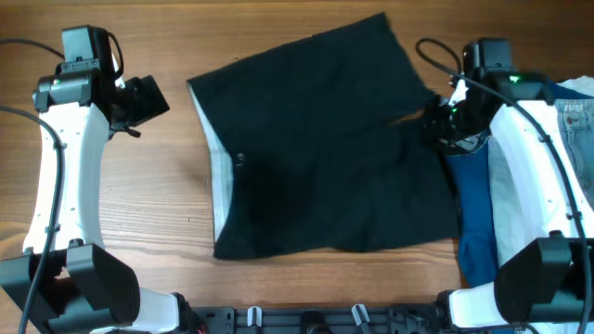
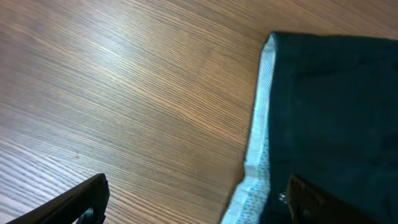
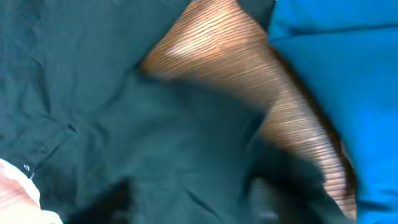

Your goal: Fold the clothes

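**Overhead.**
- Black shorts (image 1: 325, 148): laid out flat at the centre of the wooden worktop (image 1: 158, 186). The pale waistband lining (image 1: 220, 186) runs along their left edge, with a small button (image 1: 240, 159) just inside it.
- Left claw (image 1: 148, 97): over bare wood, left of the shorts and apart from them.
- Right claw (image 1: 438, 121): at the shorts' right edge; contact cannot be told.
- Royal blue garment (image 1: 469, 195): just right of the shorts, under the right arm.
- Denim jeans (image 1: 575, 121): at the far right.

**Left wrist.**
- Left claw (image 2: 196, 202): fingers spread wide, nothing between them. Below lie wood and the lined edge (image 2: 258, 112) of the shorts.

**Right wrist.** Blurred.
- Black shorts (image 3: 93, 93): fill the left side.
- Worktop (image 3: 211, 50): shows as a wedge.
- Royal blue garment (image 3: 336, 74): at the right.
- Right claw: partly spread.
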Motion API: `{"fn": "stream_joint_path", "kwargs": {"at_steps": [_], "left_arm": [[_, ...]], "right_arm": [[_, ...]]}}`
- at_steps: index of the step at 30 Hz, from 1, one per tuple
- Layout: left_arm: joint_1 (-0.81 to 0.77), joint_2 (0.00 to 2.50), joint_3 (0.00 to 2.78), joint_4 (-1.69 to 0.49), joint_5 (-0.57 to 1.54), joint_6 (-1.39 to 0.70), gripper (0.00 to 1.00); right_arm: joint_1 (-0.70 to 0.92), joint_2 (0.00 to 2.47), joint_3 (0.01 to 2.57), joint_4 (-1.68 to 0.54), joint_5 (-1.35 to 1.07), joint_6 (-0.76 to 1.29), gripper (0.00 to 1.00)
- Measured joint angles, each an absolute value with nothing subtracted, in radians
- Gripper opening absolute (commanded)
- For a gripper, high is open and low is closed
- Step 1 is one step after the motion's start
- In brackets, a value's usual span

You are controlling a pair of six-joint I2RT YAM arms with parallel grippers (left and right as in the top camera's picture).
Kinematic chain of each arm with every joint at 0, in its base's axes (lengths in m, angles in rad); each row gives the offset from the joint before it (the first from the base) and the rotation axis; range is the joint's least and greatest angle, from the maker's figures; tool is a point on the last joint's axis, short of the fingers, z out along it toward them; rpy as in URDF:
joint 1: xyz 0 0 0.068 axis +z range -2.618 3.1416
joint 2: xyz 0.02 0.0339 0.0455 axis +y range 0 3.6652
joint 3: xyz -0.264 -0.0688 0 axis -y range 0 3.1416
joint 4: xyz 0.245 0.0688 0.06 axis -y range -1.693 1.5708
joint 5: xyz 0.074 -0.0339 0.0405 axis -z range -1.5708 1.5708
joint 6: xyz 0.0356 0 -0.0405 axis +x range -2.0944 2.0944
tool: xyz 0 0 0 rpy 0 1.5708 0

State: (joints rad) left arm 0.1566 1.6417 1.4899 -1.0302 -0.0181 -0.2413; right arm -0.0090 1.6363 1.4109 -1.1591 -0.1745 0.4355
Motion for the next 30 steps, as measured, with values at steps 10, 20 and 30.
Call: {"fn": "stream_joint_path", "kwargs": {"at_steps": [10,20,30], "left_arm": [[0.018,1.857,1.466,-1.045,0.315,-0.093,0.69],[-0.103,2.059,1.448,-1.024,0.332,-0.057,0.59],[-0.105,2.109,1.435,-1.024,0.437,-0.053,0.39]], "right_arm": [[-0.008,1.638,1.411,-1.107,-0.171,0.413,0.73],[-0.008,1.638,1.411,-1.097,-0.171,0.413,0.73],[-0.008,1.638,1.411,-1.091,-0.171,0.413,0.73]]}}
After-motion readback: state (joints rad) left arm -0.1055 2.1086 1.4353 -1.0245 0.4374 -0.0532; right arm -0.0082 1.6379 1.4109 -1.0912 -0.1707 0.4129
